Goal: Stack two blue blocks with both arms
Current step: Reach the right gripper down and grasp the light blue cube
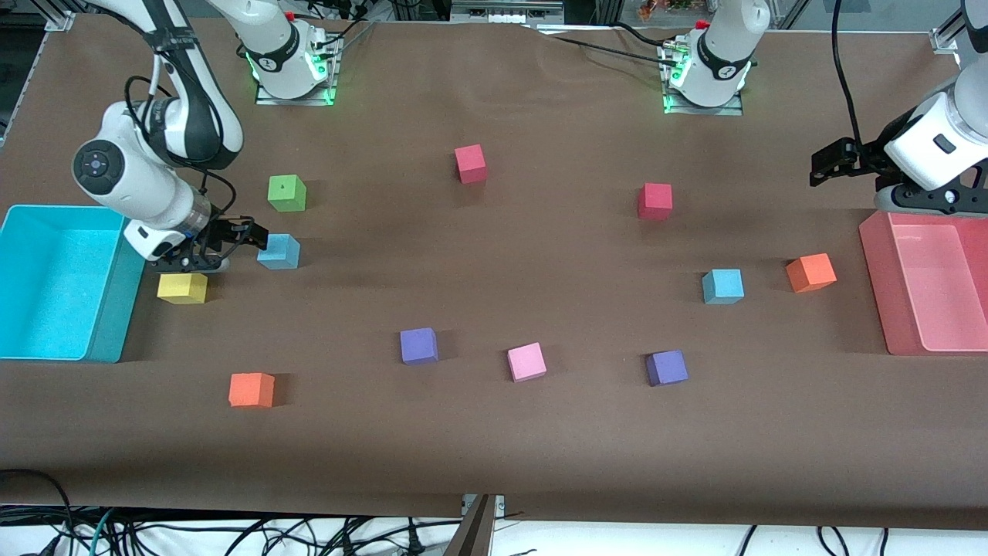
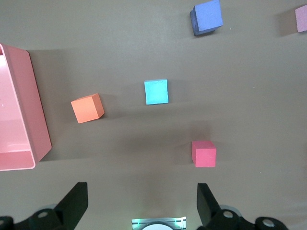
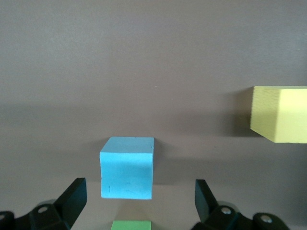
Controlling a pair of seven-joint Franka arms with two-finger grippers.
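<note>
My right gripper (image 1: 245,232) hangs low over the table at the right arm's end, fingers spread wide and holding nothing, just beside one blue block (image 1: 279,252); in my right wrist view that block (image 3: 127,167) sits on the cloth between the lines of my two fingertips (image 3: 72,199) but a little ahead of them, not yet between the pads and not touched. A yellow cube (image 1: 183,288) lies just beside my right gripper, nearer the front camera, next to the wall of the cyan bin (image 1: 112,324), and a green cube (image 1: 286,193) lies farther from the camera than the blue block. My left gripper (image 1: 830,166) is up high over the table at the left arm's end, above the edge of the pink bin (image 1: 876,262), also open and empty. The second blue block (image 1: 723,286) rests on the table well apart from those fingers, beside an orange cube (image 1: 810,272); in my left wrist view it (image 2: 156,92) lies far below, roughly midway between my fingertips (image 2: 74,201), with a red cube (image 2: 204,154) closer to one of them
</note>
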